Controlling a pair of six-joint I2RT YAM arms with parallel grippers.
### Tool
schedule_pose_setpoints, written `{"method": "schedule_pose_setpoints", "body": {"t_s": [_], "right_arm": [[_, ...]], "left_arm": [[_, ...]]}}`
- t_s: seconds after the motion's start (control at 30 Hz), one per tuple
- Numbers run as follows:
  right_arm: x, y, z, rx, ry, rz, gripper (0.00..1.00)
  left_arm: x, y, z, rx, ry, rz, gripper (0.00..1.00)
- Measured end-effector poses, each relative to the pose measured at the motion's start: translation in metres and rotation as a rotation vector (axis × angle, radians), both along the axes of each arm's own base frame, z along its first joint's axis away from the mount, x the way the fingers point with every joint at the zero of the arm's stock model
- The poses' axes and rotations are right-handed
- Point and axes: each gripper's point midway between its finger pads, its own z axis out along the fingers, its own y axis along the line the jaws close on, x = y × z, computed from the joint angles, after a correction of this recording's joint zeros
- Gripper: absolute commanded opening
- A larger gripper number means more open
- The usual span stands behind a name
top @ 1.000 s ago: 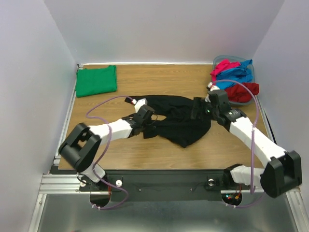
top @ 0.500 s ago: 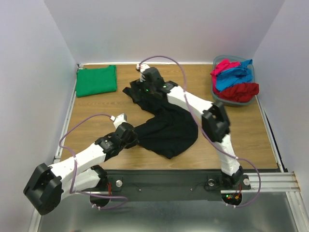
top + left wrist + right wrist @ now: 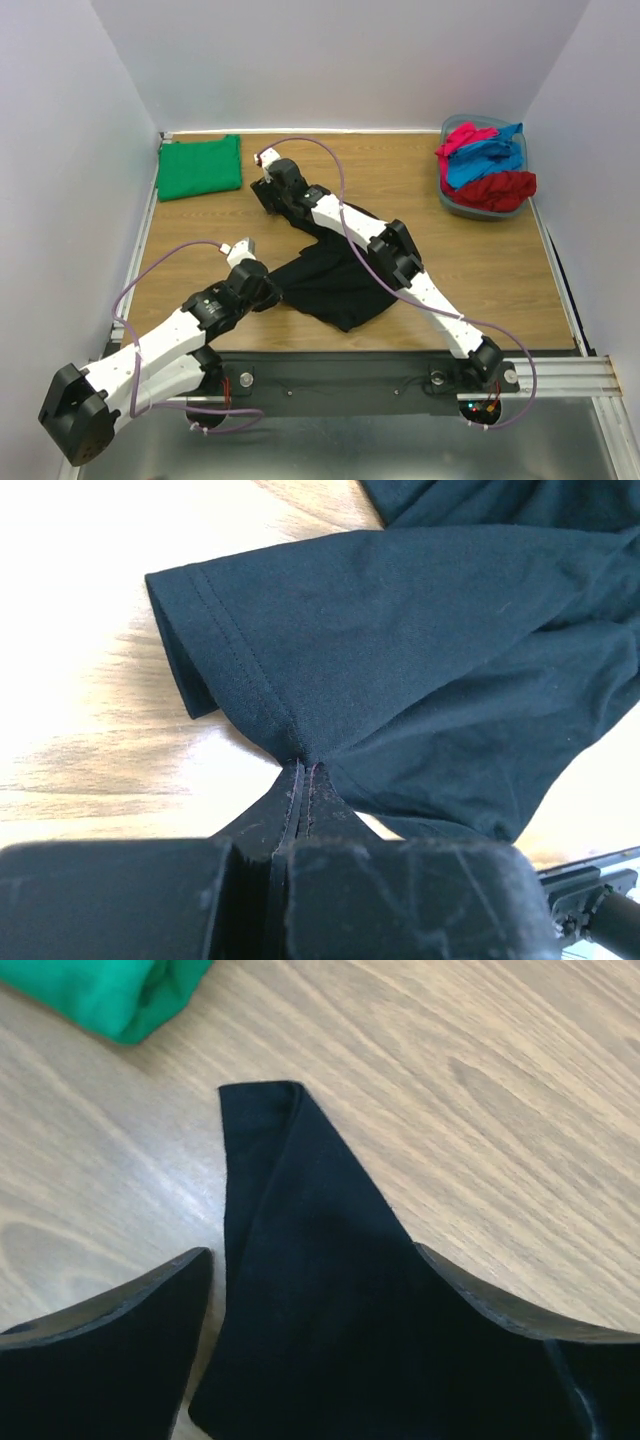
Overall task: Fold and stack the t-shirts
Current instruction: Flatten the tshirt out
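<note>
A black t-shirt (image 3: 340,280) lies stretched diagonally on the wooden table. My left gripper (image 3: 266,289) is shut on its near-left part; in the left wrist view the jaws (image 3: 303,765) pinch the black t-shirt (image 3: 420,630) at a seam beside a sleeve. My right gripper (image 3: 268,192) reaches far left to the shirt's far end. In the right wrist view its jaws (image 3: 311,1250) stand wide apart, with a flat strip of the black t-shirt (image 3: 310,1290) lying on the table between them. A folded green t-shirt (image 3: 200,167) lies at the far left corner and also shows in the right wrist view (image 3: 110,995).
A grey-blue tub (image 3: 480,213) at the far right holds a red t-shirt (image 3: 505,187), a blue one (image 3: 485,160) and a pink one (image 3: 462,137). White walls close in the table on three sides. The right arm (image 3: 395,255) crosses over the black shirt.
The right arm swung from the right side across to the far left, reaching the shirt's far end with its jaws open. The left arm drew back toward the near left, stretching the shirt out.
</note>
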Motion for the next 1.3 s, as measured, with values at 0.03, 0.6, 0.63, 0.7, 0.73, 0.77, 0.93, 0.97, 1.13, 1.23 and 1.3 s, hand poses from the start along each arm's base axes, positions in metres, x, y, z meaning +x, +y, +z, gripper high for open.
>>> {"method": "schedule_pose_setpoints", "body": {"t_s": [0.03,0.6,0.63,0.7,0.73,0.77,0.93,0.97,1.13,1.23,1.3], "right_arm": [[0.001,0.0,0.001,-0.003,-0.01,-0.001,0.56],[-0.006,-0.087,0.066,-0.157,-0.104,-0.28,0.0],[-0.013,-0.106,0.095,-0.142,-0.12,-0.326,0.0],[-0.026,-0.142,0.155,-0.073,-0.15,-0.393,0.0],[-0.032,-0.164,0.184,-0.031,-0.168,-0.433,0.0],[-0.037,-0.184,0.213,0.02,-0.191,-0.468,0.0],[-0.082,-0.334,0.381,0.322,-0.424,-0.731,0.0],[-0.095,-0.353,0.398,0.353,-0.459,-0.772,0.0],[-0.168,-0.408,0.457,0.476,-0.58,-0.88,0.0],[-0.197,-0.425,0.474,0.519,-0.609,-0.892,0.0],[-0.219,-0.436,0.488,0.561,-0.632,-0.883,0.0]], "left_arm": [[-0.001,0.001,0.0,-0.002,-0.002,-0.001,0.0],[0.009,0.017,0.035,0.053,-0.049,0.077,0.0],[0.016,0.017,0.05,0.054,-0.075,0.096,0.0],[0.03,0.018,0.083,0.048,-0.143,0.135,0.0],[0.036,0.019,0.099,0.043,-0.175,0.152,0.0],[0.042,0.022,0.117,0.04,-0.212,0.176,0.0],[0.058,0.044,0.199,0.027,-0.365,0.301,0.0],[0.059,0.051,0.22,0.016,-0.406,0.332,0.0],[0.05,0.08,0.299,-0.035,-0.549,0.419,0.0],[0.035,0.099,0.352,-0.106,-0.649,0.448,0.0],[0.02,0.11,0.382,-0.162,-0.719,0.446,0.0]]}}
